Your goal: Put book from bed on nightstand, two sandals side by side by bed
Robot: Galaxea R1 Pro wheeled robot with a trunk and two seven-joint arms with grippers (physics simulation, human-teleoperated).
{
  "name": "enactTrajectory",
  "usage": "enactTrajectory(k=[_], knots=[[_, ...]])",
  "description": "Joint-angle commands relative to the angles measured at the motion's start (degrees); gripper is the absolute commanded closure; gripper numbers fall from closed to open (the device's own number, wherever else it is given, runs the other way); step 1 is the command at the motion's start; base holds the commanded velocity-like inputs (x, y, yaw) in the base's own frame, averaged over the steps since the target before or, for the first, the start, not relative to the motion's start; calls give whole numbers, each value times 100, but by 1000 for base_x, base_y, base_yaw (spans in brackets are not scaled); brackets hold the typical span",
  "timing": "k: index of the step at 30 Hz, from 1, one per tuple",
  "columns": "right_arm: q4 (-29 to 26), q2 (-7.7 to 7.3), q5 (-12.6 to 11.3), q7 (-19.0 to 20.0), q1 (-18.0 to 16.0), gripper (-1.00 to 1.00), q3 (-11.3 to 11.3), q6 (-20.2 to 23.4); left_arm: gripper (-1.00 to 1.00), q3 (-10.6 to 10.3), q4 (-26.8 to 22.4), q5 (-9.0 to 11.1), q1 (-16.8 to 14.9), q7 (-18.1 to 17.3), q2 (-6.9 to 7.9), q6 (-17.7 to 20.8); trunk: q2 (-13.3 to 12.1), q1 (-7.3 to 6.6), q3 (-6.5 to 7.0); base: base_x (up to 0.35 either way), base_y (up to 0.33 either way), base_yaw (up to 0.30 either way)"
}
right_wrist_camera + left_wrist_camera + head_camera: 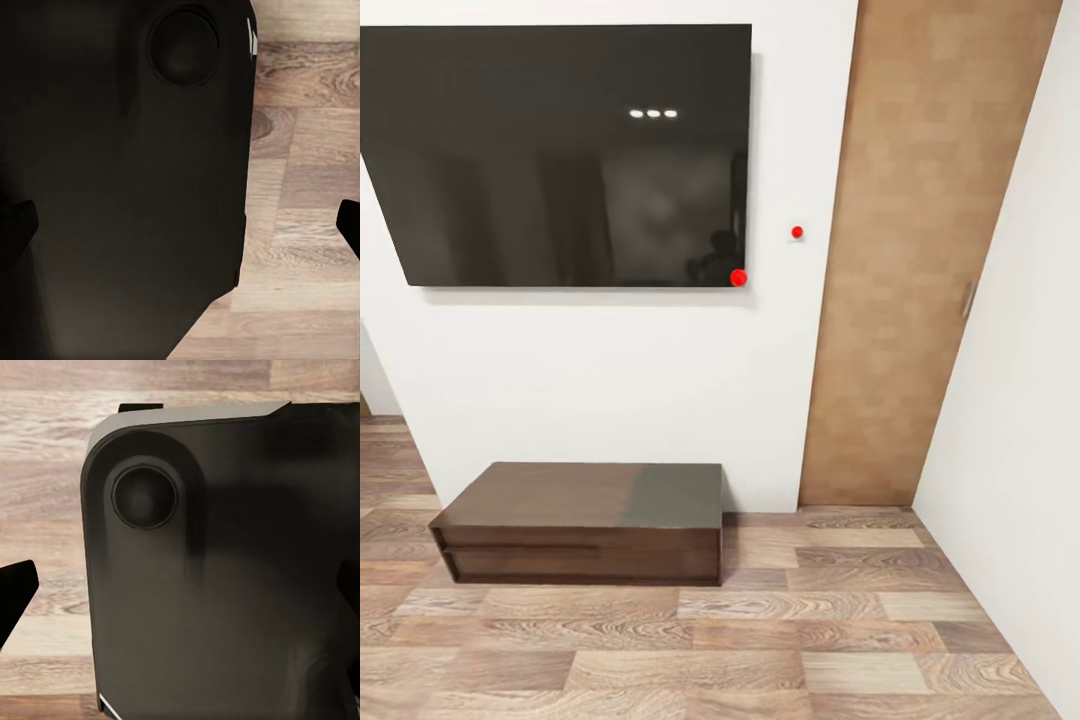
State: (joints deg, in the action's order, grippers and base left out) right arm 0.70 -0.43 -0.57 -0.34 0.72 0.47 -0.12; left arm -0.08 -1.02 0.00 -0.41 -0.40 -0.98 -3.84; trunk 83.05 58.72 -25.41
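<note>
**Wood floor and a TV wall ahead**

Wood-plank floor runs up to a white wall in the head view. A large black television hangs on that wall, with a small red dot at its lower right corner and another red dot on a small white wall plate just beside it. Below the screen a long low dark-brown cabinet stands on the floor against the wall. To its right is a tall light-brown wooden door with a slim handle near its right edge.

In the left wrist view the left end effector has its dark fingertips spread wide apart with nothing between them, in front of a dark rounded robot body panel over the planks. In the right wrist view the right end effector is likewise spread apart and empty, beside another dark panel.
</note>
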Motion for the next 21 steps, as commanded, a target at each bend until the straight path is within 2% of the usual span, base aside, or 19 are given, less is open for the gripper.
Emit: enactTrajectory(k=[1,21], knots=[[1,0,-5,-5,-1,-100,5,-2,-100,0,6,0,-3,-4,-2,-20,2,1,-4,72,15,10],[1,0,-13,-9,-1,-100,5,-4,-100,0,4,0,-3,-4,-7,-20,2,1,-4,25,4,3]])
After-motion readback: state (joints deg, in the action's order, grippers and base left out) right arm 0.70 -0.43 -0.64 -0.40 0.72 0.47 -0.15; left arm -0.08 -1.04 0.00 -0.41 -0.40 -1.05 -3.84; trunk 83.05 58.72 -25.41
